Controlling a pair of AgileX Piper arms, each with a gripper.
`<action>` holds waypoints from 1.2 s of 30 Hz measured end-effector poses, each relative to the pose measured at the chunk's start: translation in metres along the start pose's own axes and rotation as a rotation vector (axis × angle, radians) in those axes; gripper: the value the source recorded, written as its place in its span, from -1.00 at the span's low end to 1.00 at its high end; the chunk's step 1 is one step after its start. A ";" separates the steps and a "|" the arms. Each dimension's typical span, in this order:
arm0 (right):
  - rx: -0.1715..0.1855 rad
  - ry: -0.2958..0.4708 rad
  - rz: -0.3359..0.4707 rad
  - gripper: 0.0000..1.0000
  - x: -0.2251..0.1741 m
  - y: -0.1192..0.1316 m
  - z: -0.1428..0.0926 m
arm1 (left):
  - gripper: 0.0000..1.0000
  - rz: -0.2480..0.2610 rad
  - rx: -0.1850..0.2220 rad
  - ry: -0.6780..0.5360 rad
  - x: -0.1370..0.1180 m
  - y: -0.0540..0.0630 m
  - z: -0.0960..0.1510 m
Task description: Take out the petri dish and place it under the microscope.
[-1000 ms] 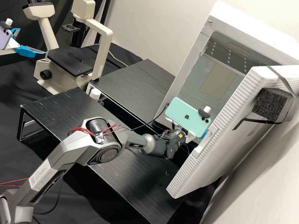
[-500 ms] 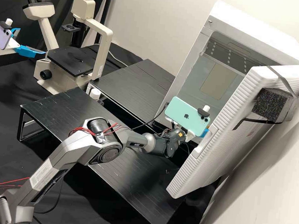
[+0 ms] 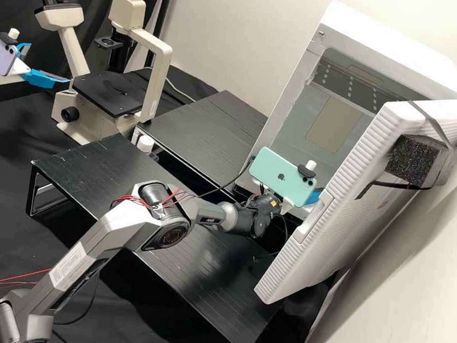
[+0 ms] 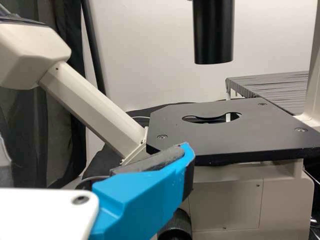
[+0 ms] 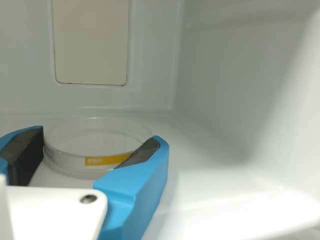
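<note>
Right blue gripper (image 3: 312,197): closed on clear round plastic dish (image 5: 95,140), inside big white box (image 3: 393,52). Left blue gripper (image 3: 48,64): spread near cream microscope (image 3: 157,70).

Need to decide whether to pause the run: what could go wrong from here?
The clear dish is pinched between the fingers of the right hand; a shallow or uneven pinch could let its smooth rim slip. The cabinet door stands open close beside that hand, so the arm might knock it coming out. The microscope's black platform has an opening in it, so a dish set down off-centre might tilt.
</note>
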 end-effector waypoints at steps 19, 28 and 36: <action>0.002 0.001 -0.004 -1.00 0.003 -0.003 -0.002 | 1.00 0.000 0.000 0.000 0.000 0.000 0.000; 0.038 0.022 -0.002 -1.00 -0.004 -0.007 0.001 | 1.00 0.000 0.000 0.000 0.000 0.000 0.000; 0.056 0.051 0.001 -1.00 -0.039 -0.001 0.001 | 1.00 0.000 0.000 0.000 0.000 0.000 0.000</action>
